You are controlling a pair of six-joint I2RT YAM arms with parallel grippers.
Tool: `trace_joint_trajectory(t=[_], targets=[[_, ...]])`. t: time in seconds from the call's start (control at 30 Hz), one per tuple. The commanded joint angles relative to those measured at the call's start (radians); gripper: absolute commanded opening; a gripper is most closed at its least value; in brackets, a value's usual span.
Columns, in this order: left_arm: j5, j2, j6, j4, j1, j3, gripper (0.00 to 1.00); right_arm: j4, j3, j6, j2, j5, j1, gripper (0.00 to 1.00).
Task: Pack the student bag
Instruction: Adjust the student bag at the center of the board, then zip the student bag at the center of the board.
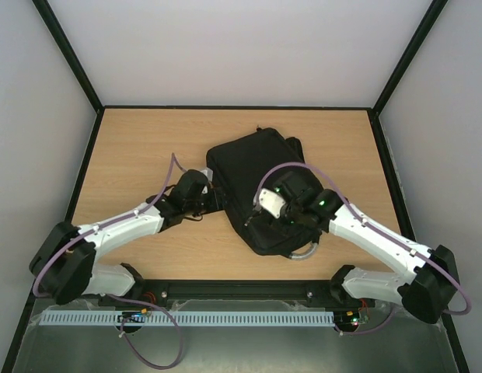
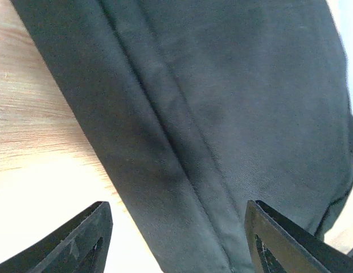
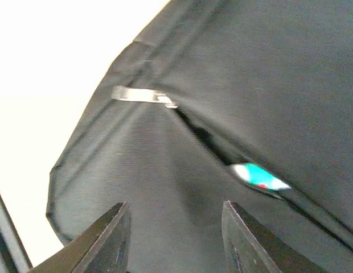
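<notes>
From above and behind the rig, my top camera looks down and forward across the whole table (image 1: 140, 144), far enough off to hold the entire student bag (image 1: 245, 167). My left wrist camera peers out past the left pincer (image 2: 176, 203), very close on the bag's edge and a strip of table. My right wrist camera, past the right pincer (image 3: 175, 205), sits equally close on a bag corner, so all three views share the bag.

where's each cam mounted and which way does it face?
Top external: above, behind both arms, looking down on table and student bag.
Left wrist: on left arm, faces bag's side seam; left pincer tips at bottom.
Right wrist: on right arm, faces bag's zip pull; right pincer tips at bottom.
Shared: all show the bag.
</notes>
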Motion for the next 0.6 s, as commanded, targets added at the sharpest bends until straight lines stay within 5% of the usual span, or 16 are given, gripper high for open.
trace_joint_trajectory(t=[0.0,0.23,0.57], targets=[[0.001,0.077,-0.073,0.068,0.012,0.022,0.65,0.020,-0.037,-0.054,-0.017,0.011,0.099,0.47],[0.034,0.182,-0.117,0.161,0.011,0.055,0.55,0.077,-0.048,-0.115,0.031,0.095,0.199,0.46],[0.026,0.199,-0.105,0.172,0.010,0.066,0.06,0.165,-0.054,-0.178,0.094,0.161,0.244,0.51]])
